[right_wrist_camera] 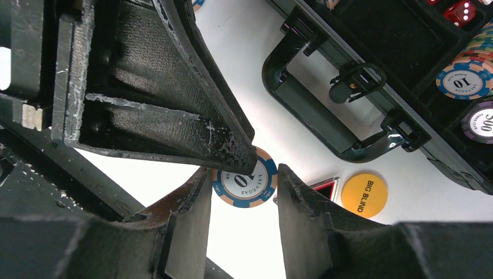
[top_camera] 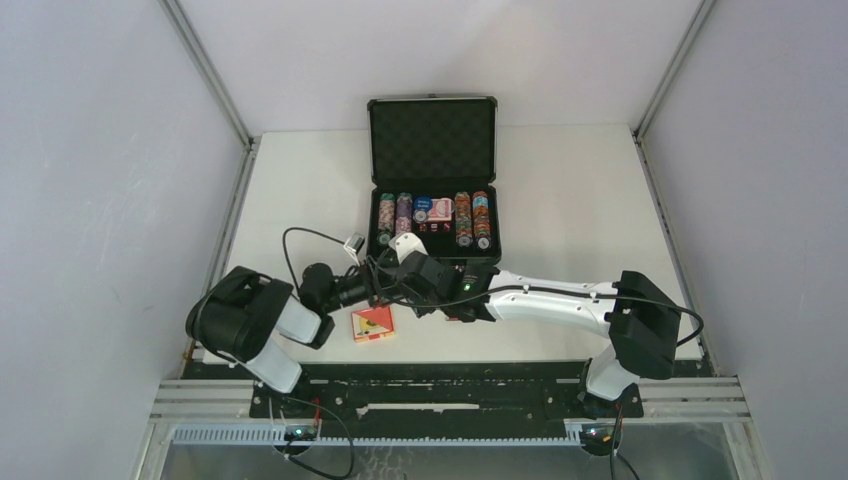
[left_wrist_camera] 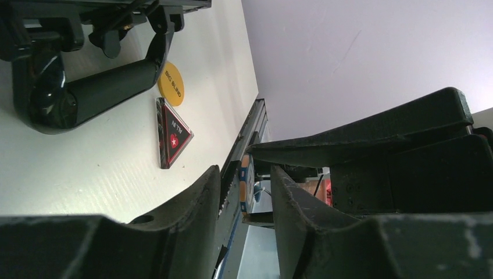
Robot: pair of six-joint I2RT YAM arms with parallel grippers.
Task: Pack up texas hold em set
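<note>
Case (top_camera: 432,130) sits far-middle on table (top_camera: 560,180), chips (top_camera: 463,220) in it. Handle (right_wrist_camera: 308,116) faces me, with button (right_wrist_camera: 364,195) and triangle marker (left_wrist_camera: 172,132) just before it. Card box (top_camera: 372,324) is nearer, left. Loose chip (right_wrist_camera: 245,183) is between my left gripper (left_wrist_camera: 244,172) and right gripper (right_wrist_camera: 244,174).

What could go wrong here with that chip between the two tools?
The poker chip is held in the right tool by its rim only, while the left tool brackets its faces with gaps either side; a mistimed release could drop it onto the table. The tools are crowded by the case handle, so a bump seems possible. The yellow big blind button lies loose nearby and could get knocked.
</note>
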